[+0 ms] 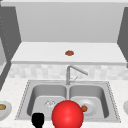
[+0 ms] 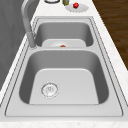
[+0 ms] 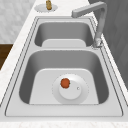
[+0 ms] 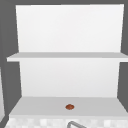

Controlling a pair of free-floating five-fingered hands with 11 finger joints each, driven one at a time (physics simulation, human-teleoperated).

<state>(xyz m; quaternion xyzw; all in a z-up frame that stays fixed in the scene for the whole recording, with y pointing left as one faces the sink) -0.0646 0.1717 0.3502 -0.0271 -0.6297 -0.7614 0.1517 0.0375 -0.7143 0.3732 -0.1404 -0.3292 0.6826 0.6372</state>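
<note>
1. hand point(image 1: 38, 120), black, sits at the lower left of the front view, in front of the sink's front rim; being at the picture's left it is the left hand, and i cannot tell whether its fingers are straight or curled.
2. just right of it at the bottom centre a big red ball point(image 1: 67, 115) covers part of the sink's point(image 1: 113, 100) front edge.
3. a white plate point(image 3: 70, 88) lies in the right basin with a small orange-red thing point(image 3: 65, 83) on it, left of the plate's middle in the right side view.
4. the left basin shows a round drain point(image 2: 50, 89).
5. the faucet point(image 1: 72, 72) rises behind the divider, its spout pointing right.
6. a small brown thing point(image 4: 69, 107) lies on the lower shelf point(image 4: 37, 106) above.
7. on the worktop point(image 1: 10, 87), a plate with a yellowish thing point(image 1: 2, 107) sits at the left edge.
</note>
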